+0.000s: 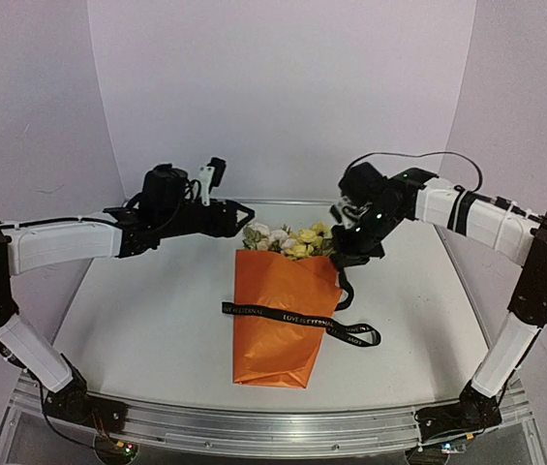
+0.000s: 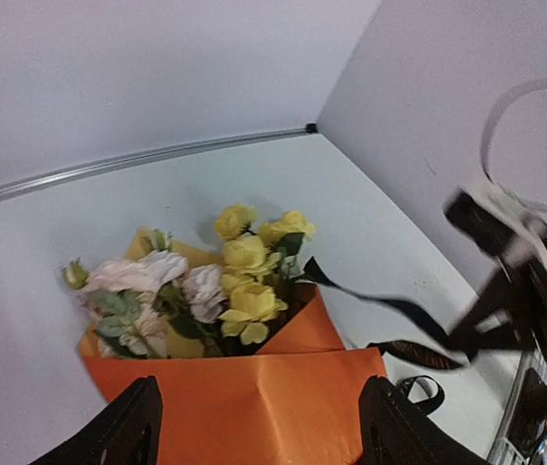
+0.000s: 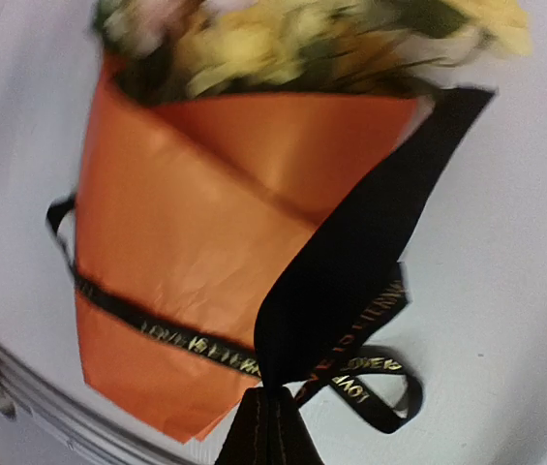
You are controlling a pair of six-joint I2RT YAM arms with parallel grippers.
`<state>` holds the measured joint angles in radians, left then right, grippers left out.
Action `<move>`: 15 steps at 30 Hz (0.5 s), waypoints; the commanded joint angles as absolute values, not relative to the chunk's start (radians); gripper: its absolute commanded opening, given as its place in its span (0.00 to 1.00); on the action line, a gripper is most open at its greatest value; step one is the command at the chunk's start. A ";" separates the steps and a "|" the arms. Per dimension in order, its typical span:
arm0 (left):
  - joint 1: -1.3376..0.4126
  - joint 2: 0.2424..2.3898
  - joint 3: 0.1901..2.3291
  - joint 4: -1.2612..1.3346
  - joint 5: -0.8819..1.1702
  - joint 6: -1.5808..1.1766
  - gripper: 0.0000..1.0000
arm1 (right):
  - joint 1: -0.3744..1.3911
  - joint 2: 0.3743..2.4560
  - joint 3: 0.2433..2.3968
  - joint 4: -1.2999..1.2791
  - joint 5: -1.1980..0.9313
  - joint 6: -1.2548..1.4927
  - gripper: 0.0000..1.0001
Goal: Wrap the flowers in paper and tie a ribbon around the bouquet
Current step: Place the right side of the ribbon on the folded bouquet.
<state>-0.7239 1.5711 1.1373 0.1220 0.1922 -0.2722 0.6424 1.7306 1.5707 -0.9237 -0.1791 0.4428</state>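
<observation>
The bouquet lies on the table as an orange paper [image 1: 275, 320] cone with the flowers [image 1: 288, 240] at its far end. The black ribbon [image 1: 292, 318] crosses the cone's middle and loops at the right. Just above the flowers' left side hangs my left gripper [image 1: 239, 215], open. In its wrist view its fingers [image 2: 123, 426] stand wide apart over the paper [image 2: 254, 407], below the flowers [image 2: 215, 291]. My right gripper [image 1: 350, 254] hovers above the cone's upper right corner. It [image 3: 271, 417] is shut on a ribbon [image 3: 350, 262] end that rises from the paper [image 3: 196, 223].
Pale walls close off the table at the back and sides, meeting at a corner [image 2: 310, 128]. A metal rail [image 1: 273, 426] runs along the near edge between the arm bases. The right arm's black cable [image 1: 418, 157] arcs above it.
</observation>
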 commanded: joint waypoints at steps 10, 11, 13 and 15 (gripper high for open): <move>-0.649 1.564 0.996 -0.055 0.274 -0.430 0.66 | 0.860 1.763 1.544 -1.046 -0.144 0.261 0.68; -0.649 1.564 0.994 -0.061 0.276 -0.427 0.64 | 0.859 1.774 1.563 -1.050 -0.142 0.275 0.69; -0.649 1.564 0.991 -0.081 0.270 -0.414 0.61 | 0.860 1.810 1.621 -1.053 -0.144 0.305 0.72; -0.649 1.555 0.981 -0.099 0.240 -0.415 0.60 | 0.861 1.863 1.684 -1.056 -0.185 0.332 0.72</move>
<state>-0.6479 1.5726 0.9810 -0.0655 0.2514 -0.4210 0.8525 1.7836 1.5569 -1.0482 -0.1729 0.2707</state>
